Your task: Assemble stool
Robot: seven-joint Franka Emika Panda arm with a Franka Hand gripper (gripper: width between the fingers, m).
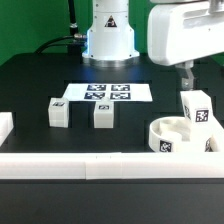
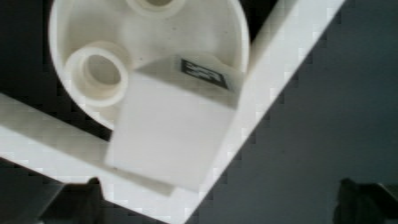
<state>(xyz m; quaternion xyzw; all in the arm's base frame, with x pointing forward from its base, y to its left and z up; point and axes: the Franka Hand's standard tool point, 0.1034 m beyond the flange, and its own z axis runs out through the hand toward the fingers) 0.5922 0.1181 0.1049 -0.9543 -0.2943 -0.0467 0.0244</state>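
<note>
The stool's round white seat [image 1: 172,136] lies at the exterior view's right, near the front rail. One tagged leg block [image 1: 197,108] stands upright on it. Two more leg blocks [image 1: 58,112] [image 1: 102,115] rest on the black table in front of the marker board. My gripper [image 1: 186,78] hangs just above the upright block. In the wrist view the seat [image 2: 151,45] and that leg block [image 2: 178,130] lie below my gripper [image 2: 217,205]. Its dark fingertips [image 2: 71,200] stand wide apart. The block's end sits nearer one finger, and neither finger touches it. The gripper is open.
The marker board [image 1: 105,93] lies flat in front of the robot base [image 1: 108,35]. A long white border rail [image 1: 100,165] runs along the front edge, also seen as the rail [image 2: 294,50] beside the seat. A short rail piece [image 1: 5,125] sits at the exterior view's left.
</note>
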